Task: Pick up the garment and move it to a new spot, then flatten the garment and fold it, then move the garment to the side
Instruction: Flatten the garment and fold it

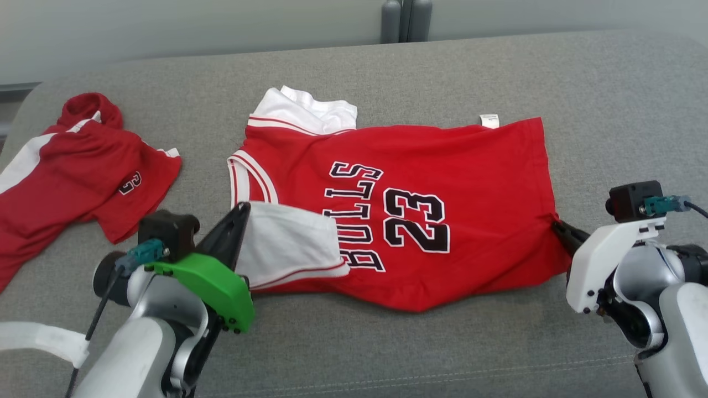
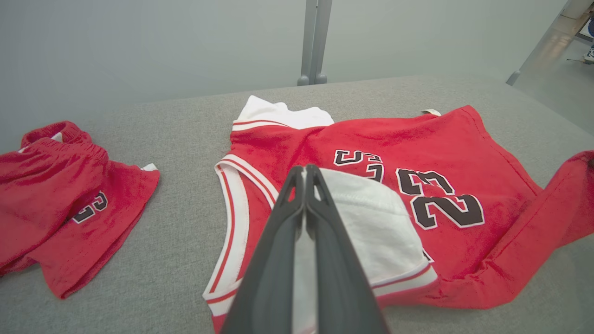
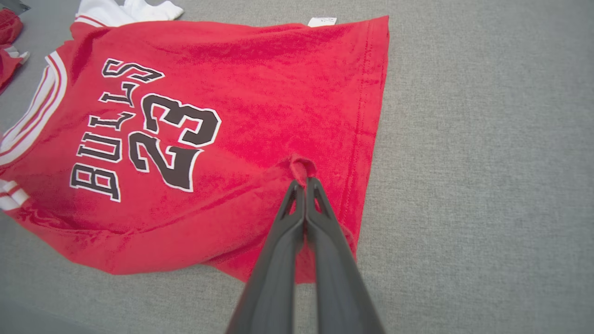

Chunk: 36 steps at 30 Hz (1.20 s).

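The garment (image 1: 442,166) is a red "BULLS 23" jersey with white sleeves, lying on the grey padded surface (image 1: 498,72), its neck to the left and its hem to the right. My left gripper (image 1: 243,207) is shut on the near white sleeve (image 1: 287,243), which is folded over onto the red chest. In the left wrist view, white cloth shows between the left gripper's (image 2: 305,169) closed fingers. My right gripper (image 1: 556,225) is shut on a pinch of red cloth at the garment's near hem corner (image 3: 301,164), lifted slightly off the surface. The far sleeve (image 1: 310,108) lies crumpled at the back.
A pair of red shorts (image 1: 83,166) with white side panels lies crumpled at the far left. Two grey posts (image 1: 406,19) stand behind the surface's back edge. Bare grey surface stretches to the right (image 3: 487,162) and along the near edge.
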Tool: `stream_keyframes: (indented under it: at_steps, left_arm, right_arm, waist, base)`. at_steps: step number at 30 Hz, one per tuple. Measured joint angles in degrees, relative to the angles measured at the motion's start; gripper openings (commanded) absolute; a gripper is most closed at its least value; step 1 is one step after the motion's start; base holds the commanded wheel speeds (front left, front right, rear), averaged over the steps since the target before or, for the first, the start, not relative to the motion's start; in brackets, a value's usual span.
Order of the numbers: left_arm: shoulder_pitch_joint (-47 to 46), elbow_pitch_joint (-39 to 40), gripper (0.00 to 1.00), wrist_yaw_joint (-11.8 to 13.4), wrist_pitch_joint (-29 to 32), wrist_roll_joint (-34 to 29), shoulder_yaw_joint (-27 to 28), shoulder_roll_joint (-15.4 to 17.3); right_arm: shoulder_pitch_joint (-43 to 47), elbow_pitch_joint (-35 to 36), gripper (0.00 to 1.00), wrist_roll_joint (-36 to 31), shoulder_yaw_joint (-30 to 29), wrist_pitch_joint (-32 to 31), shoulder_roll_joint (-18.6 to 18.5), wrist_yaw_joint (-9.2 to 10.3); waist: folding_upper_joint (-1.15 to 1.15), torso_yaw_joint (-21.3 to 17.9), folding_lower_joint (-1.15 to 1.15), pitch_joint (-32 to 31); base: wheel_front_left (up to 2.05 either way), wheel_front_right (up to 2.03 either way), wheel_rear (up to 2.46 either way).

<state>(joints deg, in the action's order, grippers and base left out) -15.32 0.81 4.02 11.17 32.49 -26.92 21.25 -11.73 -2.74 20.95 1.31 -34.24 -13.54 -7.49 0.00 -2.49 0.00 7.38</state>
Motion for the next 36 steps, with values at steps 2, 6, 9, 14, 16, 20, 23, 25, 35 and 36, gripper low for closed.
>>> stream_keyframes:
  at_steps: [2,6,9,14,16,20,23,25,35,36]
  left_arm:
    - [-3.5,-2.8,0.0,-0.4,-0.9,-0.6,0.2,-0.7]
    - [-8.2,-7.8,0.0,-1.4,-3.0,-1.1,0.3,-2.1]
    - [-11.0,-11.4,0.0,-2.1,-4.3,-1.4,0.3,-2.8]
    - [-14.4,-16.7,0.0,-3.6,-6.3,-2.2,-0.4,-3.8]
    - [-15.5,-18.5,0.0,-4.1,-6.9,-2.6,-0.9,-4.2]
    - [-18.0,-21.2,0.0,-4.5,-9.0,-3.2,-1.2,-5.4]
    - [-19.6,-22.4,0.0,-4.2,-10.8,-3.6,-0.9,-6.0]
    - [-20.2,-23.3,0.0,-4.2,-11.3,-3.6,-0.9,-6.1]
    - [-20.6,-26.3,0.0,-3.4,-14.4,-3.3,0.0,-6.9]
    - [-20.6,-26.8,0.1,-3.2,-14.5,-3.3,0.0,-7.0]
  right_arm:
    - [-2.6,-1.6,0.0,-0.2,1.0,1.9,-0.6,0.0]
    - [-6.4,-5.1,0.0,-0.1,2.4,5.4,-1.3,-0.01]
    - [-8.3,-8.0,0.0,-0.3,2.9,8.2,-2.1,-0.01]
    - [-10.6,-12.3,0.0,-0.6,2.8,12.8,-2.1,-0.01]
    - [-11.4,-14.3,0.0,-0.7,3.2,14.3,-2.0,-0.01]
    - [-12.5,-18.2,0.0,-2.1,3.2,16.6,-2.1,-0.01]
    - [-13.2,-20.8,0.0,-3.4,2.7,17.6,-2.2,-0.01]
    - [-13.3,-22.1,0.0,-3.7,2.4,18.0,-2.0,-0.01]
    - [-13.3,-25.9,0.0,-4.0,1.4,20.5,-0.4,-0.01]
    - [-13.3,-26.2,0.5,-3.9,1.0,20.9,-0.2,-0.01]
  waist:
    - [0.0,-0.2,0.0,1.1]
    - [0.0,-0.6,0.0,3.3]
    - [0.0,-0.9,0.0,4.8]
    - [0.0,-1.2,0.0,6.7]
    - [0.0,-1.2,0.0,7.2]
    - [0.0,-1.2,0.0,7.8]
    - [0.0,-0.9,0.0,7.9]
    - [0.0,-0.8,0.0,8.0]
    - [0.0,-0.6,0.0,7.7]
    - [0.0,-0.6,0.0,7.6]
  base:
    - [0.0,0.0,0.0]
    - [0.0,0.0,0.0]
    - [0.0,0.0,0.0]
    - [0.0,0.0,0.0]
    - [0.0,0.0,0.0]
    - [0.0,0.0,0.0]
    - [0.0,0.0,0.0]
    - [0.0,0.0,0.0]
    - [0.0,0.0,0.0]
    - [0.0,0.0,0.0]
